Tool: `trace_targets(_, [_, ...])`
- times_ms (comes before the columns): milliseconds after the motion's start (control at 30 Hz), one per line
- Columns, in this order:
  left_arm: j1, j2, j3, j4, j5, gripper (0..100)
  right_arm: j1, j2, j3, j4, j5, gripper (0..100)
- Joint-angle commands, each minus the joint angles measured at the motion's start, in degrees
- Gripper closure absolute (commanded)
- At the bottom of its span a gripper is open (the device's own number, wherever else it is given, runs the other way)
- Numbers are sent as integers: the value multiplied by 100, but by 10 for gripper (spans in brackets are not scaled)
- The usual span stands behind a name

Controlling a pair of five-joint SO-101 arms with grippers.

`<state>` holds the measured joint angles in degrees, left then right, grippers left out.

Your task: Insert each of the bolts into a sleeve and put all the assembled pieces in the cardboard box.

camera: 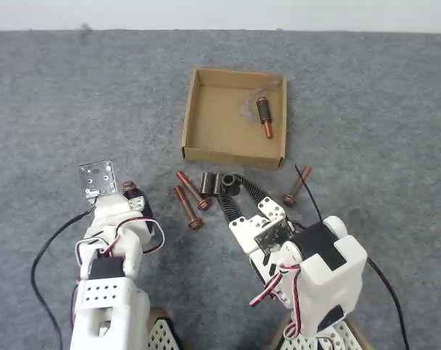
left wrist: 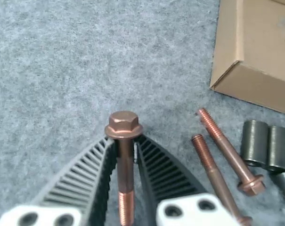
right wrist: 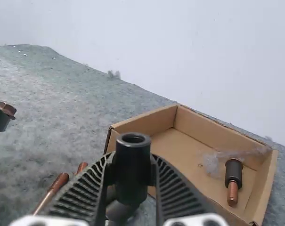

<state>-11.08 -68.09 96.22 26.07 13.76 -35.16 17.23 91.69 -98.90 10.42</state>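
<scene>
No writing, number or sign can be read. The cardboard box [camera: 231, 155] shows plain brown walls; any print on the right arm's circuit board [camera: 272, 235] is too small to tell.

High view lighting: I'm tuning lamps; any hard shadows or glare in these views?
High view: even light, soft shadows by the cardboard box. Left wrist view: mild sheen on the held bolt. Right wrist view: sleeve matte, no glare.
</scene>
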Motion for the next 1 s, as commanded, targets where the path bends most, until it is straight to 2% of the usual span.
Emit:
trace_targets(0, [35, -229, -92, -308, 26, 990, -48, -66, 141, -189, -70, 992])
trace_targets(133, [9, -229, -57, -985, 62, 990, -57, -66, 141, -180, -316, 992])
trace_targets(300, [70, -229, -84, -2233, 70, 990, -57, -66, 141, -180, -404, 992])
trace_targets(500, [633, -229, -207, -3235, 70, 990, -277, -22, 141, -163, -396, 992])
trace_targets(633, [1064, -229, -787, -2989, 70, 990, -295, -22, 132, -154, -396, 992])
trace_targets(967, [2295, -220, -2352, -1538, 79, 990, -295, -13, 44, -145, -396, 992])
